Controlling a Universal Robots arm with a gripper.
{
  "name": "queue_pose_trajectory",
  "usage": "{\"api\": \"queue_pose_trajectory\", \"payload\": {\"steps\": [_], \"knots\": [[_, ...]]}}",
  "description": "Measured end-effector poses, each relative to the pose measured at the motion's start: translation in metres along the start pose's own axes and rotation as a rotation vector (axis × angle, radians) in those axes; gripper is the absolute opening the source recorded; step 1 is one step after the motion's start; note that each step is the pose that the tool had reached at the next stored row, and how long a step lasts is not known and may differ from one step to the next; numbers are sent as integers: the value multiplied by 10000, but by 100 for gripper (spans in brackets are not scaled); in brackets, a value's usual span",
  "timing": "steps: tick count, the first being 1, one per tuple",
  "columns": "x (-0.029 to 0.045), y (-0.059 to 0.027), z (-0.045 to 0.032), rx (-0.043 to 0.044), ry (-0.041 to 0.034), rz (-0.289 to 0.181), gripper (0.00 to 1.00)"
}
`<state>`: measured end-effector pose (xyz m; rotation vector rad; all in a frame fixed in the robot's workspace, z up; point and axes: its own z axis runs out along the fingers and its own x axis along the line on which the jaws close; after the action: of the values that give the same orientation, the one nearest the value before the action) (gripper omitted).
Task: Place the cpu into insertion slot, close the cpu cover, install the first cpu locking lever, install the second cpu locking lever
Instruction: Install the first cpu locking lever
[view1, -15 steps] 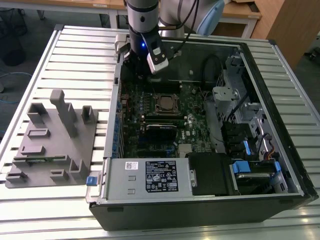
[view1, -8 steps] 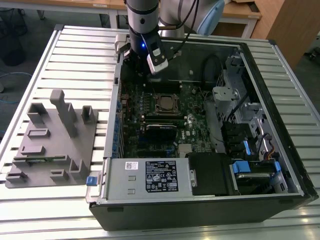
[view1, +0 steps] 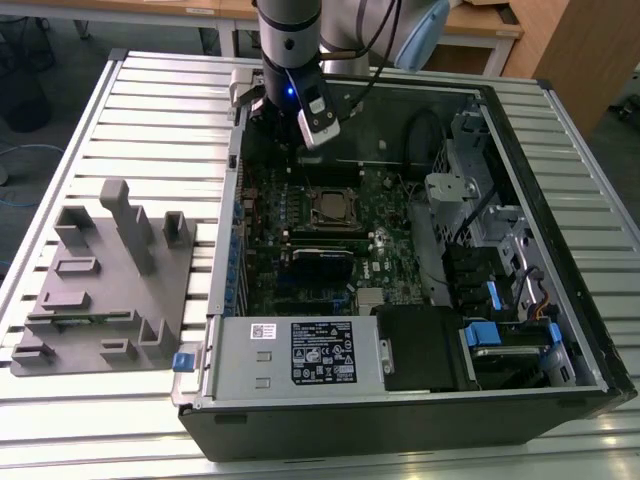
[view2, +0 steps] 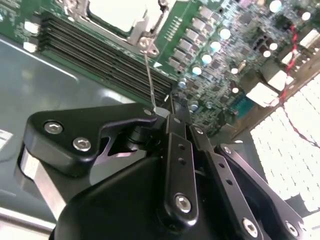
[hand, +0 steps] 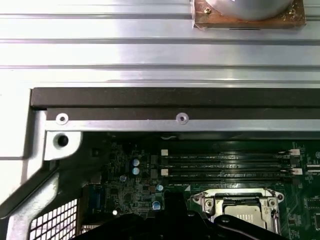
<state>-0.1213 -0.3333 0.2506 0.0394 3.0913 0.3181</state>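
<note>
The cpu (view2: 117, 12) is the far end here. Nearest, the end effector (view2: 161, 112) sits closed by a thin locking lever (view2: 148, 75) at its free tip, where leverage seems best. Beyond the memory slots (view2: 100, 55), the cpu sits in the insertion slot (view1: 313, 205) under the lowered cpu cover (view2: 142, 31). In the exterior view the case wall (view1: 221, 270) crowds the end effector's nine o'clock.

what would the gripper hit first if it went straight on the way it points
Probably the thin locking lever, whose end sits right at the gripper tip; past it, the long black memory slots on the green board beside the insertion slot. Depth is hard to judge.
</note>
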Motion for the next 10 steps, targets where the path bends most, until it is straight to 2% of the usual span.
{"api": "queue_pose_trajectory", "payload": {"steps": [4, 10], "knots": [[-110, 2, 4, -40, 0, 2, 10], [-341, 7, 13, -107, 1, 6, 10]]}}
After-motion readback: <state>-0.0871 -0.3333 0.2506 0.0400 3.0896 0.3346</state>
